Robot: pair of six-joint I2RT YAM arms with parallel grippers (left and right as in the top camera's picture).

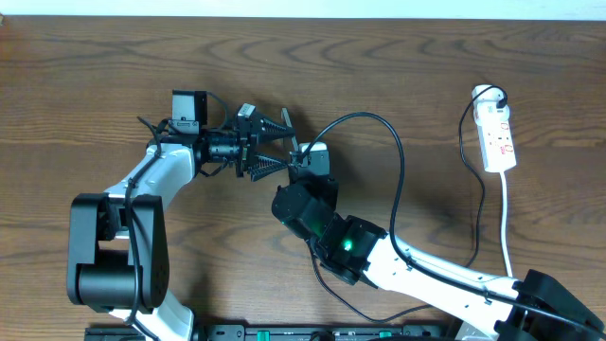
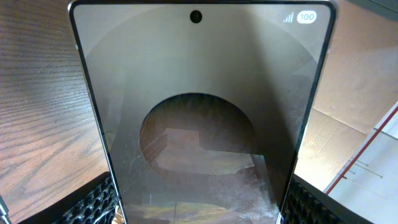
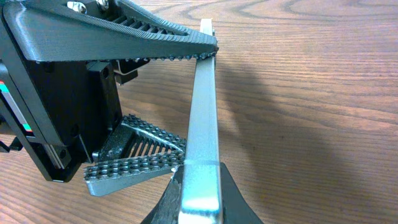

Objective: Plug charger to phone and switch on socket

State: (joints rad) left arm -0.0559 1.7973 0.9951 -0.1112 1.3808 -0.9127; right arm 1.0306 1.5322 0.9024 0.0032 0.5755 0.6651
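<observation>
- My left gripper (image 1: 273, 145) is clamped on the small flat phone with the dark glossy face (image 2: 199, 124), one ribbed finger on each long edge. The phone's long axis runs away from those fingers.
- My right gripper (image 3: 200, 200) is drawn shut right against the phone's silver rim. I cannot tell what it pinches.
- The long thin black charger cable (image 1: 399, 161) loops away from there to the right.
- The narrow white power strip (image 1: 498, 140) lies well apart, nearer my right arm.
</observation>
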